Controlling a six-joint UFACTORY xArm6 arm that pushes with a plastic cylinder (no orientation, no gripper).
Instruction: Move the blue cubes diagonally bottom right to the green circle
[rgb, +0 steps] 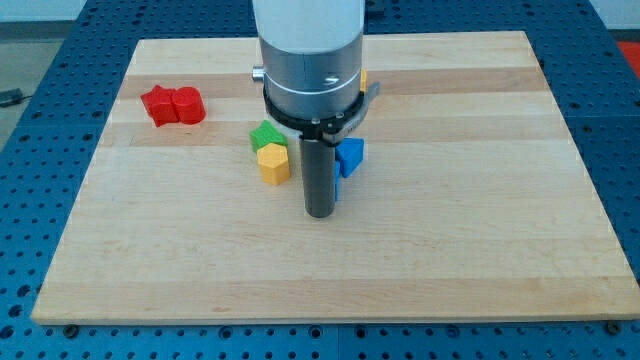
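Rod's tip (319, 213) on board (450, 250), blue block (350, 156) just behind it; no fingers fitted

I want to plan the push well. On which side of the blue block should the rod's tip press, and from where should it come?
There are no jaws, so push rather than grip. My tip stands just in front of the blue block, which the rod partly hides. The green block and yellow block lie further left. Probably press a flat face, coming from the side opposite the goal spot.

Red blocks (173, 105), green block (265, 135), yellow block (273, 164), blue block (350, 156), pale wooden board (450, 220)
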